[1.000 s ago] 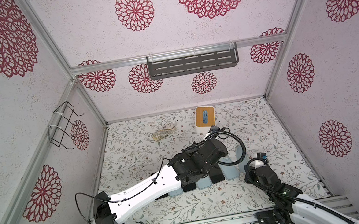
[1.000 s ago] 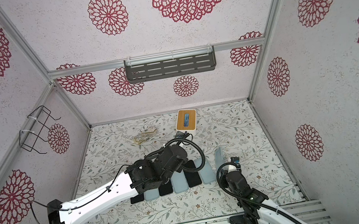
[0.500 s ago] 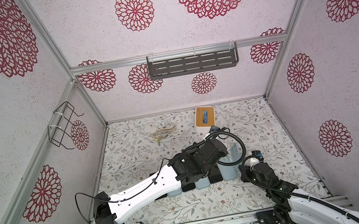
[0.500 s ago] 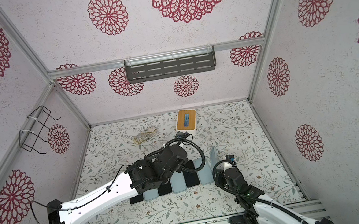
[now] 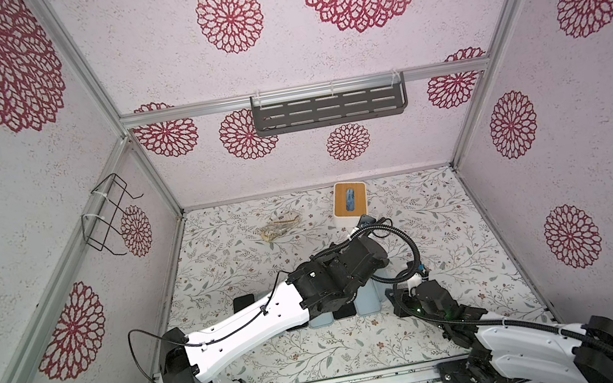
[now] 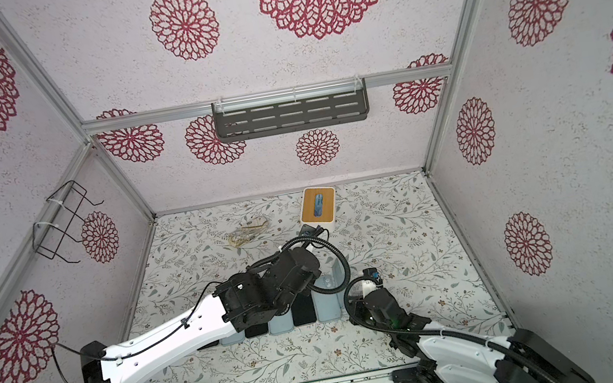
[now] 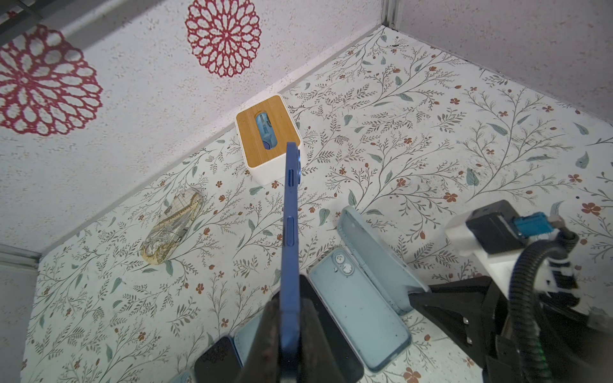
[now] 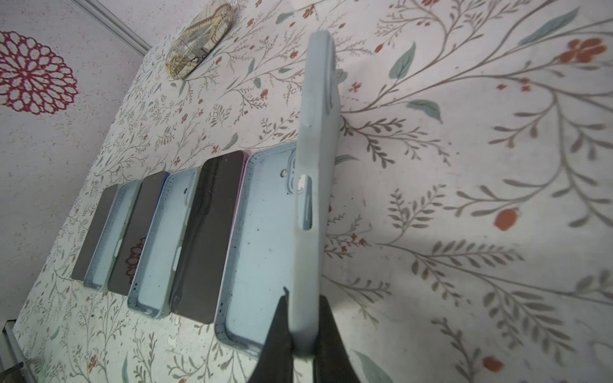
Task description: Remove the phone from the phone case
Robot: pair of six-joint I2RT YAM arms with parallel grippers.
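L jaws clamped on blue phone [image 7: 290, 232], edge-on; R jaws clamped on pale-blue case [image 8: 315, 132]; phone & case apart.

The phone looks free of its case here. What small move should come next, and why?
Probably lower the left pincer to lay the blue phone flat on the table: it is already clear of the light-blue case, which the right pincer holds on edge.
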